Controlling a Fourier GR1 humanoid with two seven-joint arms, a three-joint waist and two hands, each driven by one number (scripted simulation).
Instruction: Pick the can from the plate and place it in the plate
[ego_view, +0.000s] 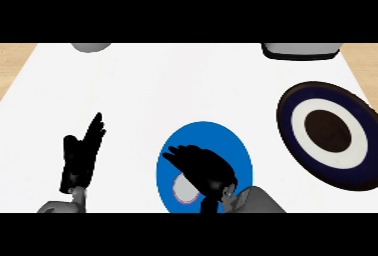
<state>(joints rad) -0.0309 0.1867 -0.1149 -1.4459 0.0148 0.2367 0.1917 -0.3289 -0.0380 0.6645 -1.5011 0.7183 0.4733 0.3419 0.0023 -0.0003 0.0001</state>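
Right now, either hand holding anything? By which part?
Nothing held. Right hand hovers open over the can on the blue plate; left hand rests open.

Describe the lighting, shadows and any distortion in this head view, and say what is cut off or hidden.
Head view: lighting is flat and even, with no glare on the white counter; no cast shadows show under the blue plate or the dark ringed plate; both plates look taller than wide from the steep angle; the right hand covers part of the can; the left hand rests open at the left.
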